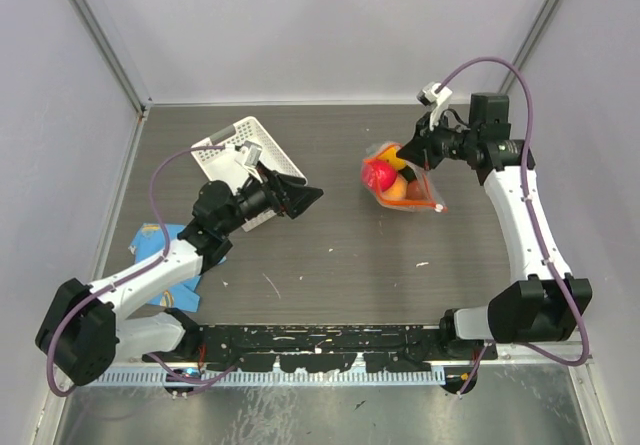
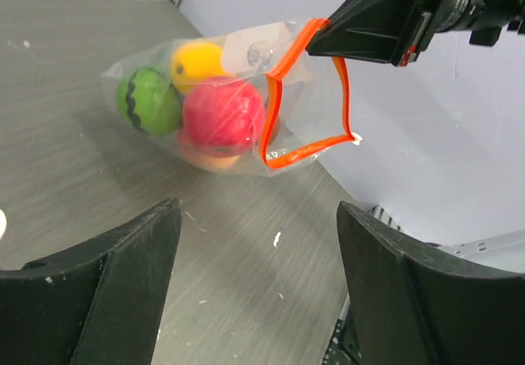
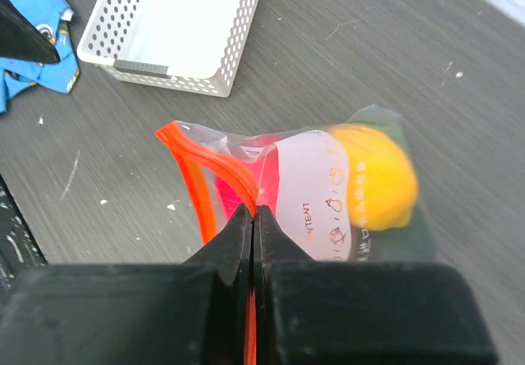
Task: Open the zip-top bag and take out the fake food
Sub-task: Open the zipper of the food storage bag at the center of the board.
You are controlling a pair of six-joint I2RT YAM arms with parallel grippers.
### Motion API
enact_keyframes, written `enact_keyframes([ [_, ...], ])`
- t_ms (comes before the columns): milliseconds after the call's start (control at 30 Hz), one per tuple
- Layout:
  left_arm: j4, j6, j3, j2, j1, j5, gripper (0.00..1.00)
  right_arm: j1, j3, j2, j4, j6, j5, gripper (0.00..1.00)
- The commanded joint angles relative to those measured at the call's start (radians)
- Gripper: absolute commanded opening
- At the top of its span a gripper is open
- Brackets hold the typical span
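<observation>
Right gripper [image 3: 253, 212] pinching zip-top bag [image 1: 398, 181] zip edge, mouth facing right, fake food [image 2: 223, 112] inside, left gripper [image 2: 256, 211] spread

Lab robot cell (boxed in), plain grey walls [image 1: 330, 25], aluminium posts [image 1: 100, 35]

Zip-top bag [image 3: 246, 148], white write-on panel [image 3: 316, 189]: one printed word, "CONTENT", in small orange-brown capitals near the panel's lower edge. Beside it are a few small printed symbols, too blurred to read. Left wrist view shows the same panel with a faint dark mark, illegible.
</observation>
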Motion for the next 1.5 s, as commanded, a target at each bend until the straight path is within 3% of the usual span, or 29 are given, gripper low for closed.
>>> enact_keyframes([
  [0,-0.042,-0.145,-0.001,0.01,0.002,-0.021,0.77,0.005,-0.119,-0.054,0.217,0.214,-0.035,0.01],
  [167,-0.072,-0.258,-0.003,0.051,0.002,-0.026,0.75,0.006,-0.322,-0.076,0.453,0.423,-0.109,0.01],
  [333,-0.073,-0.321,-0.012,0.097,-0.048,-0.078,0.71,0.042,-0.395,-0.084,0.612,0.577,-0.122,0.01],
  [600,-0.166,-0.33,0.018,0.095,-0.197,-0.346,0.68,0.082,-0.488,-0.111,0.83,0.772,-0.122,0.01],
  [833,-0.263,-0.375,0.127,0.207,-0.232,-0.479,0.72,0.097,-0.497,-0.099,0.837,0.775,-0.113,0.01],
  [1100,-0.406,-0.364,0.282,0.296,-0.284,-0.59,0.7,0.105,-0.498,-0.09,0.816,0.745,-0.087,0.01],
  [1200,-0.416,-0.352,0.311,0.315,-0.284,-0.587,0.64,0.111,-0.494,-0.08,0.8,0.73,-0.079,0.01],
  [1467,-0.411,-0.309,0.37,0.383,-0.283,-0.551,0.63,0.119,-0.491,-0.077,0.79,0.714,-0.075,0.01],
])
